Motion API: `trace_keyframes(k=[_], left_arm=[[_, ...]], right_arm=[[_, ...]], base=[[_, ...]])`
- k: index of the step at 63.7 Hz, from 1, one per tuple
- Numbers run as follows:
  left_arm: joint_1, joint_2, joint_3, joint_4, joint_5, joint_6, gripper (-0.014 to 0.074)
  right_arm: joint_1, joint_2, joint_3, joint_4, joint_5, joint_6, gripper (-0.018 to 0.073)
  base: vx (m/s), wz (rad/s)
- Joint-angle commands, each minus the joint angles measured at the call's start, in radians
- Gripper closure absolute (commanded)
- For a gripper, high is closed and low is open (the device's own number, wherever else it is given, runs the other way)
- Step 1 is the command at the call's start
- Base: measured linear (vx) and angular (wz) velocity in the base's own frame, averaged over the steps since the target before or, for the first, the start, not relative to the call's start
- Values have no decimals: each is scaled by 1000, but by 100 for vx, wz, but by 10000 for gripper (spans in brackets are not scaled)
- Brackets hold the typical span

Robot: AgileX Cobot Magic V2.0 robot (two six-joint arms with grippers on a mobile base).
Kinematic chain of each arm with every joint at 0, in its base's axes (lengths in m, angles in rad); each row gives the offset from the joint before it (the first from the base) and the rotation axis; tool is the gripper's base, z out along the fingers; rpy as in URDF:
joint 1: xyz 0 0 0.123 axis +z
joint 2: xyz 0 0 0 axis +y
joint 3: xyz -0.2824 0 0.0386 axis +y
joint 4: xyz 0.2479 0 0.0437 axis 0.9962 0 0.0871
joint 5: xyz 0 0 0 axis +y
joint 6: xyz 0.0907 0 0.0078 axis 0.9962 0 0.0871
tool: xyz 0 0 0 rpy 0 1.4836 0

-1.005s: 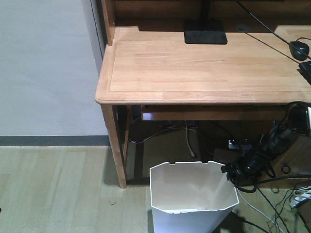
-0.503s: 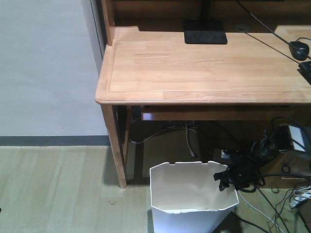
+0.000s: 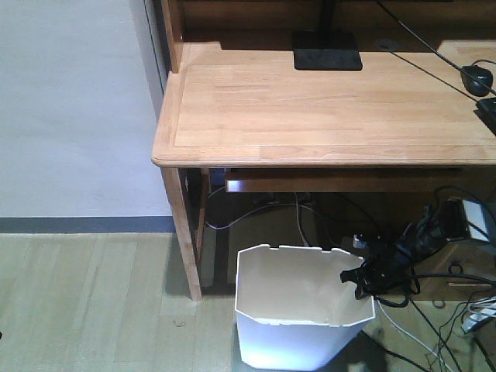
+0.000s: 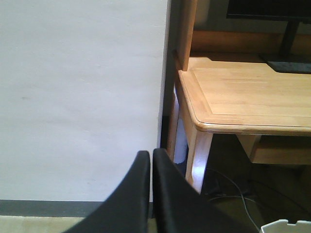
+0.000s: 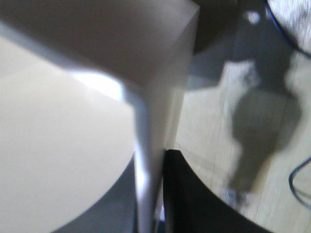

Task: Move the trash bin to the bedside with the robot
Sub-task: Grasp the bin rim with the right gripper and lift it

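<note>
The white trash bin hangs just above the wooden floor in front of the desk, its angular rim facing up and its cream inside showing. My right gripper is at the bin's right rim. In the right wrist view the thin bin wall runs between the two black fingers of my right gripper, which is shut on it. My left gripper is shut and empty, held up facing the white wall. A corner of the bin rim shows at the bottom right of the left wrist view. The bedside is out of view.
A light wooden desk stands over the bin, with its leg to the bin's left. A black monitor base sits on the desk. Loose cables lie on the floor at the right. A white wall is at the left.
My right gripper came in from the right over the bin's rim and closed on it. The bin has since risen and shifted slightly left.
</note>
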Motion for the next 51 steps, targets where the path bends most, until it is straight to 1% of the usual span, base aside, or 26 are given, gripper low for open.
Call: trace_keyframes(k=[1, 8, 17, 32, 41, 51], left_arm=[[1, -14, 12, -4, -69, -6, 602], [1, -14, 12, -4, -69, -6, 602], [1, -14, 12, -4, -69, -6, 602], [1, -14, 12, -4, -69, -6, 602], [1, -14, 12, -4, -69, -6, 602], [1, -14, 12, -4, -69, -6, 602]], right_arm=[[-3, -152, 45, 145, 96, -121, 567], [-2, -219, 141, 155, 64, -188, 566], [-4, -321, 247, 155, 69, -270, 566], [-46, -481, 379, 164, 108, -335, 566], [-73, -573, 453, 165, 144, -391, 566], [-72, -667, 518, 166, 144, -424, 566]], base=[[0, 0], [0, 0], [0, 0], [0, 0], [0, 0], [0, 0]])
